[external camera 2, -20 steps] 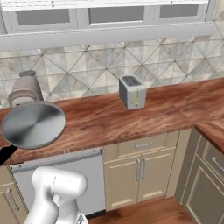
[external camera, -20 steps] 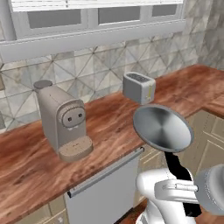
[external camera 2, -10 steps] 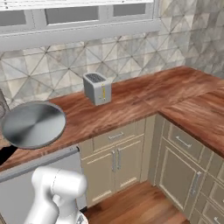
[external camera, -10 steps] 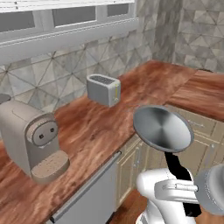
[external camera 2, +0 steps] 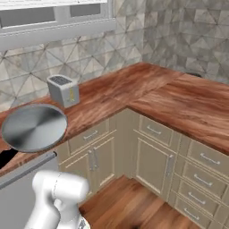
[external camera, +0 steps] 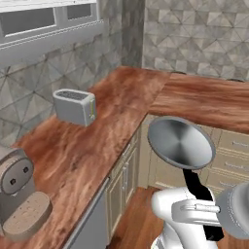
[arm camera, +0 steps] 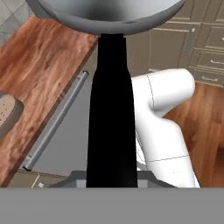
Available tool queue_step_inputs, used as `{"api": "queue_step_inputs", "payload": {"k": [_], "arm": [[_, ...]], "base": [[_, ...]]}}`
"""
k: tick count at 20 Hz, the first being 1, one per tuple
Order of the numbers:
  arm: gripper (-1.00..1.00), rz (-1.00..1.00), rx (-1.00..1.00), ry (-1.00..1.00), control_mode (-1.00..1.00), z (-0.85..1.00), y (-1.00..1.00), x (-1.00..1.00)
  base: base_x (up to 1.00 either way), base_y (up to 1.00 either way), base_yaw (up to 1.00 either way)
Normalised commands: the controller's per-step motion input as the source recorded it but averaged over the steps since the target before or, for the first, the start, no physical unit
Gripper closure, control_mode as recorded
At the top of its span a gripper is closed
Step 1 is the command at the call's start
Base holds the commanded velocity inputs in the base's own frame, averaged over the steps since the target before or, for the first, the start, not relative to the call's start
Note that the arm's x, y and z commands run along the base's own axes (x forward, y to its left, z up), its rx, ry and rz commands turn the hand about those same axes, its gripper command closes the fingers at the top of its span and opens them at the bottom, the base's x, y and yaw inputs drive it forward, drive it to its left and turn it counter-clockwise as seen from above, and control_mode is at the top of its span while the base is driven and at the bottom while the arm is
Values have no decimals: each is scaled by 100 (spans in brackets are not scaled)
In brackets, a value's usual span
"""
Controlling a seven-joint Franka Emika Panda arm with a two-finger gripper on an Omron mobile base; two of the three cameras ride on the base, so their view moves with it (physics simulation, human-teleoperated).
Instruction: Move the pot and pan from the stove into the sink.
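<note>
The wooden worktop bends in an L round the corner of the kitchen, running under the window along one wall and turning along the tiled wall on the other side. Beige cabinets with drawers and bar handles stand beneath it, above a wooden floor. A grey appliance front with a long bar handle sits under the worktop's edge beside the cabinets.

A beige coffee machine stands on the worktop at the lower left of the left base view. Farther along, near the wall below the window, a silver toaster stands upright, well apart from the coffee machine.

The pan is held up in the air in front of the cabinets, off the worktop, its round silver inside tilted toward the cameras. In the right base view the pan shows at the left, overlapping the worktop's front edge. Its straight black handle runs down from the bowl into the tool, which is clamped on the handle's lower end; the fingertips themselves are hidden behind the handle.
</note>
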Motion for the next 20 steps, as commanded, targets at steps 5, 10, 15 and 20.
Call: {"api": "queue_step_inputs", "payload": {"k": [5, 10, 15, 20], "arm": [[100, 0, 0, 0, 100, 0, 0, 0], [100, 0, 0, 0, 100, 0, 0, 0], [100, 0, 0, 0, 100, 0, 0, 0], [100, 0, 0, 0, 100, 0, 0, 0]], "base": [[0, -17, -44], [0, -18, -44], [0, -18, -44], [0, -18, -44]]}}
